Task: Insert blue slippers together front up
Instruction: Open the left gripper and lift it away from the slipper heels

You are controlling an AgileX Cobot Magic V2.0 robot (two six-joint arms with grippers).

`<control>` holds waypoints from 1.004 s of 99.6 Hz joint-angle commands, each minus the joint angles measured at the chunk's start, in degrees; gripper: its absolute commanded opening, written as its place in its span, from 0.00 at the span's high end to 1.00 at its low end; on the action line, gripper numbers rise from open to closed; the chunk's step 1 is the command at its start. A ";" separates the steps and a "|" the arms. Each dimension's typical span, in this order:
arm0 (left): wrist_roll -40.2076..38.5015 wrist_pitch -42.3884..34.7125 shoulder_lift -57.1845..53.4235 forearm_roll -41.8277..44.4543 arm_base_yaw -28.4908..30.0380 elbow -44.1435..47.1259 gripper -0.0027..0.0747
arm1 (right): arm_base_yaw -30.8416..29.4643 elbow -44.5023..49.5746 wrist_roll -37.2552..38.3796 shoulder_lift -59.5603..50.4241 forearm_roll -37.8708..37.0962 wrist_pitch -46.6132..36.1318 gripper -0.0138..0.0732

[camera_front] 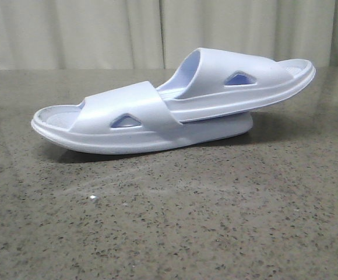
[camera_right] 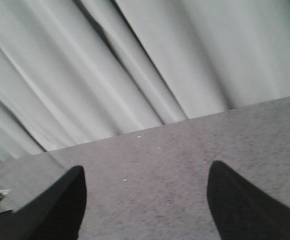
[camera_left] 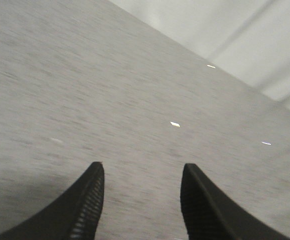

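Two pale blue slippers lie on the speckled table in the front view. The lower slipper (camera_front: 113, 119) rests flat. The upper slipper (camera_front: 239, 81) is pushed under the lower one's strap and tilts up to the right, its free end off the table. Neither arm shows in the front view. My left gripper (camera_left: 142, 167) is open over bare tabletop, with nothing between its black fingers. My right gripper (camera_right: 145, 172) is open too, wide apart, facing bare table and curtain. No slipper appears in either wrist view.
A pale curtain (camera_front: 157, 32) hangs behind the table's far edge (camera_front: 70, 69). A small white speck (camera_front: 92, 198) lies on the table in front of the slippers. Small bright flecks (camera_left: 175, 124) dot the surface in the left wrist view.
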 commanded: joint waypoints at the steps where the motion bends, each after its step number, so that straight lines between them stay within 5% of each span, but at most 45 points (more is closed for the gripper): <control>1: 4.18 -1.66 -1.54 -4.79 1.05 -2.49 0.56 | 0.20 -1.87 -5.13 -1.10 2.07 -5.18 0.33; 24: 14.07 -8.35 -1.86 -4.79 0.89 -5.92 0.56 | 0.20 -1.87 -17.10 -1.10 1.62 -23.00 0.33; 64: 16.12 -14.93 -17.99 -4.79 0.43 -9.48 0.56 | 6.75 -4.67 -22.51 -4.07 1.62 -31.73 0.33; 100: 16.22 -30.36 -35.14 -2.87 -14.11 -5.59 0.56 | 21.26 -5.80 -24.04 -13.93 -1.95 -48.64 0.33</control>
